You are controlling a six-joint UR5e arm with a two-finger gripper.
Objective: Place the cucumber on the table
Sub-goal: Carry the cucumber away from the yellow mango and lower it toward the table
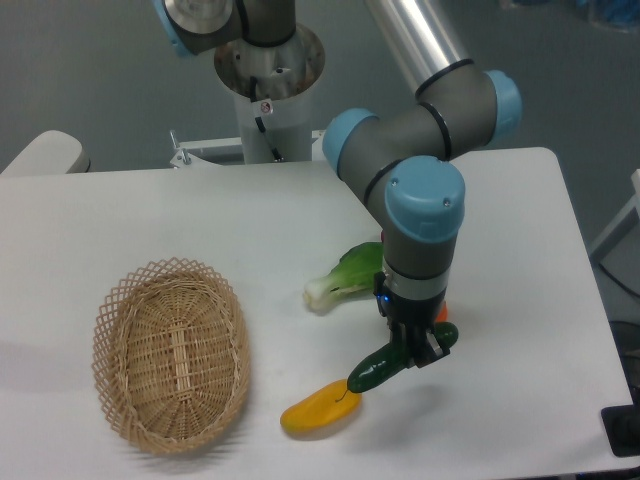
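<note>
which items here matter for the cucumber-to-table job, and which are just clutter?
Part of the job:
- cucumber, dark green, held in the tool
- table, white top, the drop surface

Just lying about:
- wicker basket, nothing visible inside
- bok choy, behind the arm
- yellow fruit, right next to the cucumber's tip
- small orange thing, mostly hidden by the tool

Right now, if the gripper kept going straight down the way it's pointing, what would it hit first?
Probably the bare white table. The gripper, shut on the cucumber, points downward; the yellow fruit lies close left, though depth is unclear.
</note>
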